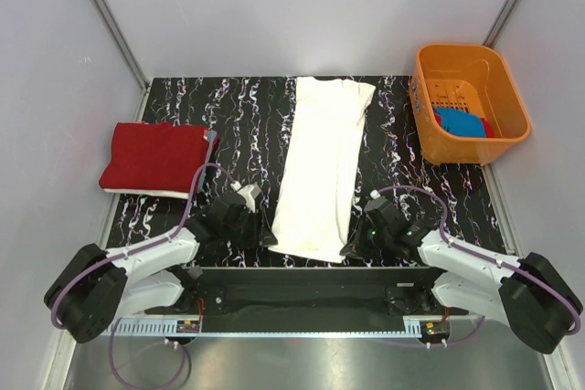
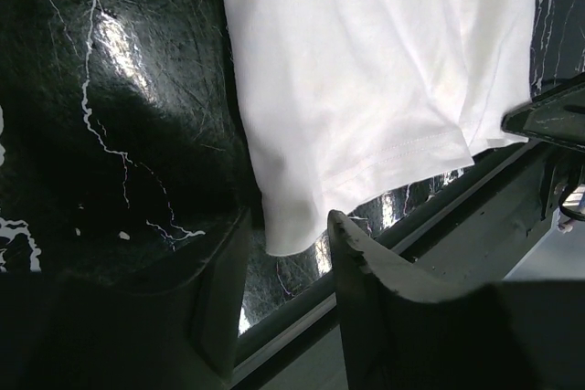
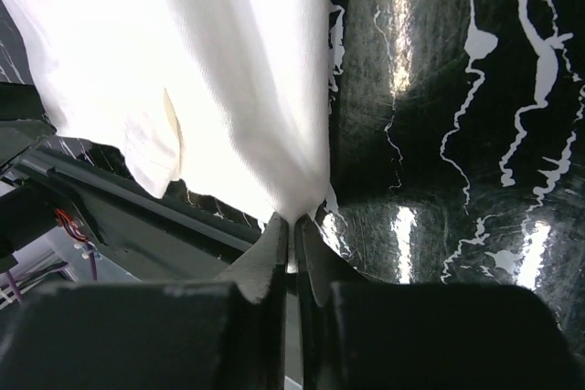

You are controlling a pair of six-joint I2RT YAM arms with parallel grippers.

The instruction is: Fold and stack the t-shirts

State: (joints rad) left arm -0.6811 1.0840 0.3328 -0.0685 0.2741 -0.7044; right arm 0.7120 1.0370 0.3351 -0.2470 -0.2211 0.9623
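Pinching the white tee [image 1: 322,171] at its lower-right corner, the right claw [image 3: 291,224] holds it; the left claw [image 2: 288,222] straddles the lower-left corner, half open.

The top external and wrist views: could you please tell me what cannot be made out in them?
- Top view: the orange basket hides most of the blue t-shirt and red cloth inside.
- Top view: the left gripper and right gripper cover the white t-shirt's near corners.
- Top view: the red t-shirt hides most of a pale layer beneath.
- Wrist views: frame edges cut off the white t-shirt's far end.
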